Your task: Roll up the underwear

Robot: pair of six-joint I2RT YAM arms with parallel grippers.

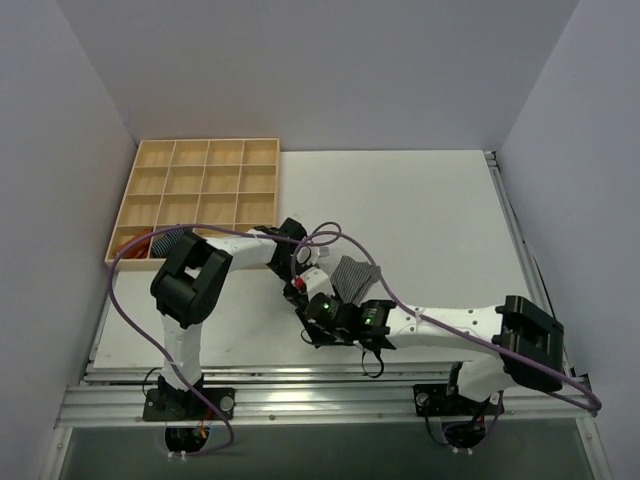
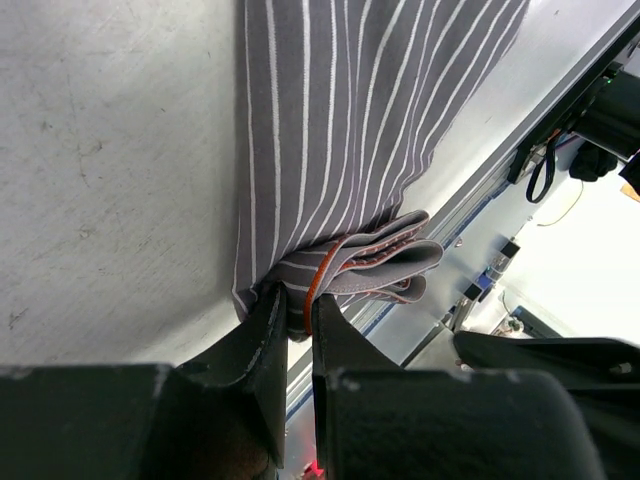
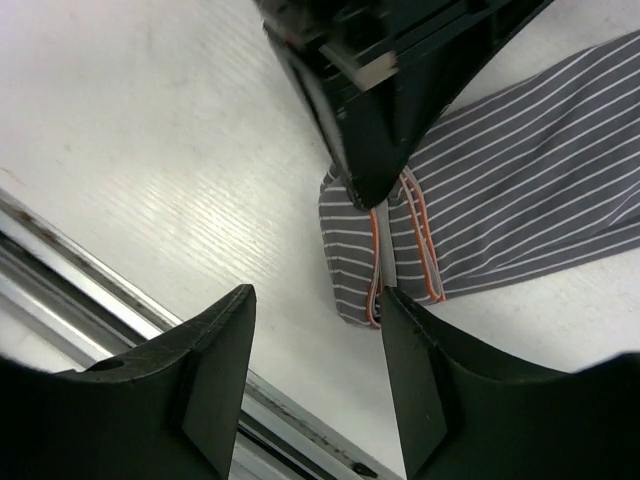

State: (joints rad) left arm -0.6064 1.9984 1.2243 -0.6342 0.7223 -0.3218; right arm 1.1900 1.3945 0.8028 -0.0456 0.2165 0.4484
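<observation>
The underwear (image 1: 357, 272) is a grey cloth with thin white stripes and an orange-trimmed band, lying on the white table just ahead of both grippers. In the left wrist view the underwear (image 2: 340, 120) spreads away from me, its near end folded over in layers. My left gripper (image 2: 298, 305) is shut on that folded, orange-edged end. From the right wrist, the underwear (image 3: 500, 210) lies at upper right, with the left gripper's fingers (image 3: 380, 130) pinching its folded end from above. My right gripper (image 3: 318, 300) stands open just short of that fold, holding nothing, one finger beside the cloth's corner.
A wooden tray (image 1: 207, 143) divided into many compartments sits at the back left; some cloth (image 1: 150, 244) shows in its near-left compartment. The table's front metal rail (image 3: 120, 300) runs close under the right gripper. Grey walls close in on both sides.
</observation>
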